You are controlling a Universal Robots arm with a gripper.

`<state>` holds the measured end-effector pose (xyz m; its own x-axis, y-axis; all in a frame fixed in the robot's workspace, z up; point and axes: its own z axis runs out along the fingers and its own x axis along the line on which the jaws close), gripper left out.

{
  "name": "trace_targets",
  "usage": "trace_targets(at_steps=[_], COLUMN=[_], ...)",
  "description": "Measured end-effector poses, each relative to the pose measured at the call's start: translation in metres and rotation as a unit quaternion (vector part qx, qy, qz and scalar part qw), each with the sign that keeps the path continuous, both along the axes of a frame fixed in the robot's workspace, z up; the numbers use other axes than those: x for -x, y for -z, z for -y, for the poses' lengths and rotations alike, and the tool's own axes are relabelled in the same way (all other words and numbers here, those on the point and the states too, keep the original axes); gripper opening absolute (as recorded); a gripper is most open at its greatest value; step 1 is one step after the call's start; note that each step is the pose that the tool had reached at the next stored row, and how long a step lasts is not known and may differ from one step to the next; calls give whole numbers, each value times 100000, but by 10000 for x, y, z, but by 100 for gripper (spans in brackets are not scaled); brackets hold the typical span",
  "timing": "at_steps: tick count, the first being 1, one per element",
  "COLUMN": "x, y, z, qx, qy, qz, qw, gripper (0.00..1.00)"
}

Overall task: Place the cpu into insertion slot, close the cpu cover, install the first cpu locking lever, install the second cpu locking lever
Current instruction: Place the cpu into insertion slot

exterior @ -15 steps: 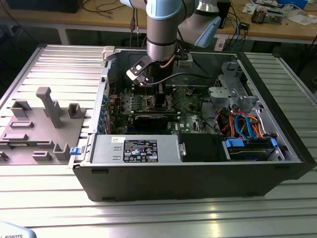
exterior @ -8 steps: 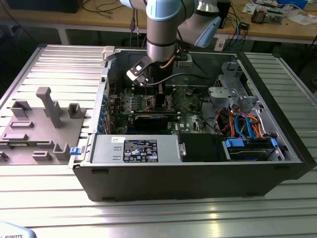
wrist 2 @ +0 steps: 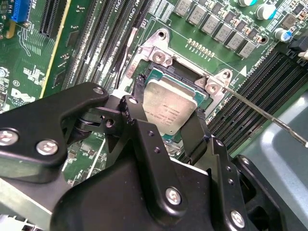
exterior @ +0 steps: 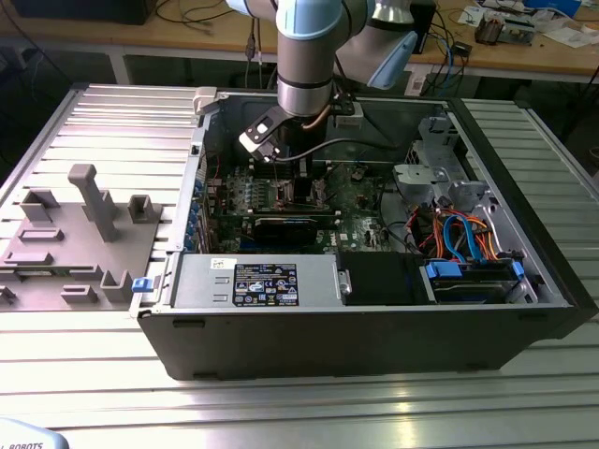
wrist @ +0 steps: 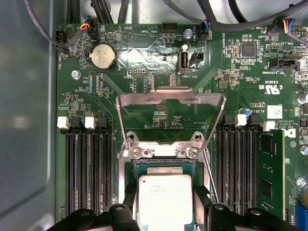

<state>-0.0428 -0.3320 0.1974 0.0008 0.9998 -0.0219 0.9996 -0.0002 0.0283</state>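
Note:
The cpu (wrist 2: 168,108) is a small square chip with a silver-grey top. It sits between my gripper's (wrist 2: 168,111) black fingers (wrist 2: 137,94), which press on two opposite edges. It hangs just over the insertion slot (wrist 2: 185,77), slightly tilted. In the first wrist view the cpu (wrist: 165,199) lies over the insertion slot (wrist: 163,166), with my gripper (wrist: 166,204) around it. The cpu cover (wrist: 171,98) is swung open, away from the slot. A thin wire locking lever (wrist: 209,175) stands free beside the slot. In the exterior view my gripper (exterior: 298,185) reaches down onto the green board.
Long black memory slots (wrist: 89,168) flank the socket on both sides. The open computer case (exterior: 524,318) holds a power supply (exterior: 262,282), a drive cage (exterior: 435,159) and coloured cables (exterior: 463,234). A grey fixture (exterior: 84,234) stands at the exterior view's left.

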Motion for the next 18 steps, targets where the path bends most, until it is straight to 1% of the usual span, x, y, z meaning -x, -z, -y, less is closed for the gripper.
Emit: trace_targets(at_steps=[6, 10, 18], x=[0, -1, -12], y=[-1, -1, 0], z=[26, 28, 29], qx=[-180, -250, -261], qy=[11, 9, 280], qz=[0, -6, -11], qw=[100000, 100000, 99999], gripper=[55, 55, 55])
